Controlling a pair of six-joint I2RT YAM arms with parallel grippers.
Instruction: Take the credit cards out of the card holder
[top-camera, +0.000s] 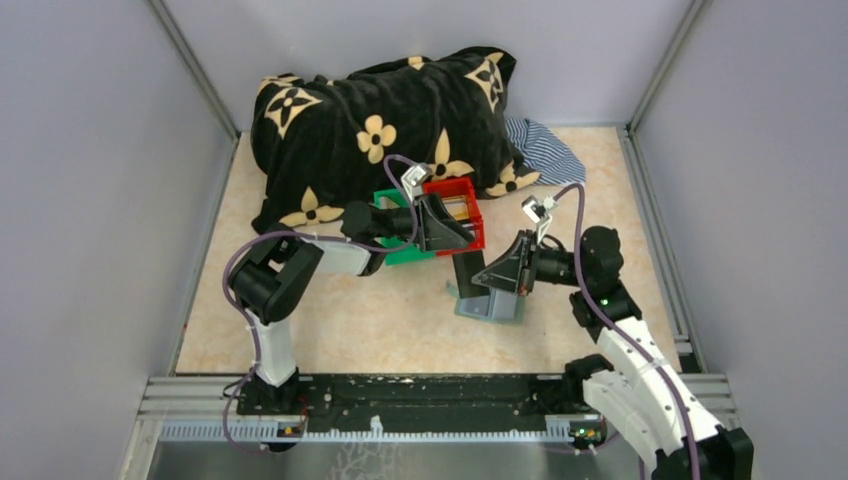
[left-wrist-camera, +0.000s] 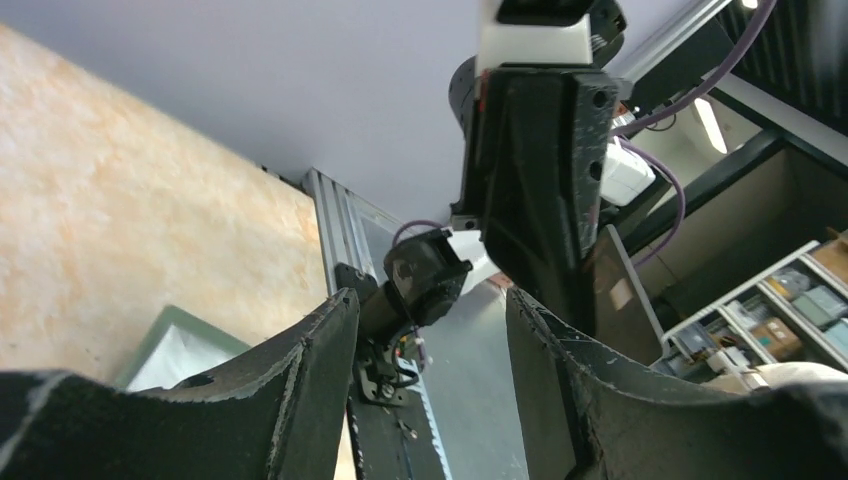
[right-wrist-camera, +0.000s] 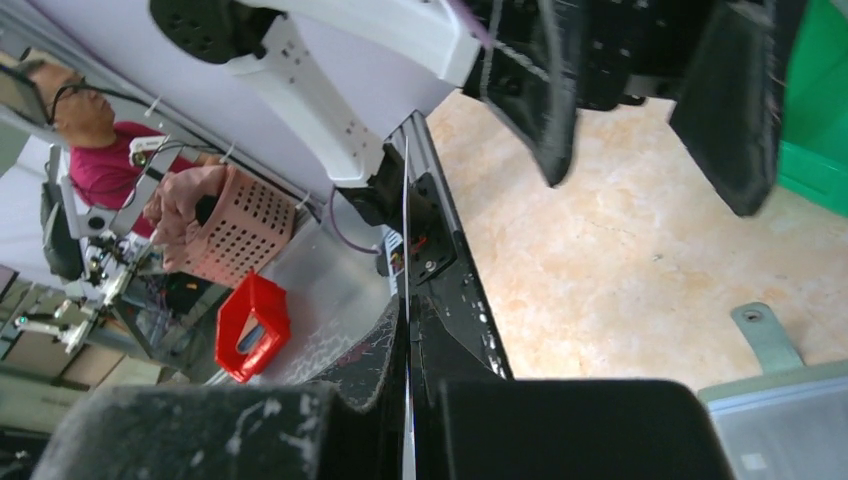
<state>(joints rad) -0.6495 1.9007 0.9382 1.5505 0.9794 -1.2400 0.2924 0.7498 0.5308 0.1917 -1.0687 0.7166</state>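
From above, the right hand (top-camera: 482, 282) was clamped on a dark thin rectangular credit card (top-camera: 465, 270), standing it upright over the flat grey-green card holder (top-camera: 490, 306) on the tan bench (top-camera: 380, 320). Whether it had cleared its slot was unclear. The left hand (top-camera: 462, 232) hovered just left, before the red plastic bin (top-camera: 450, 185).

In the left wrist view, its 2 fingers (left-wrist-camera: 335, 330) stood apart, framing the right hand and the card, probably lined up to receive it.

In the right wrist view, the card showed edge-on as 1 thin line (right-wrist-camera: 406, 230) pinched between closed fingers, the holder (right-wrist-camera: 770, 420) lying near right.
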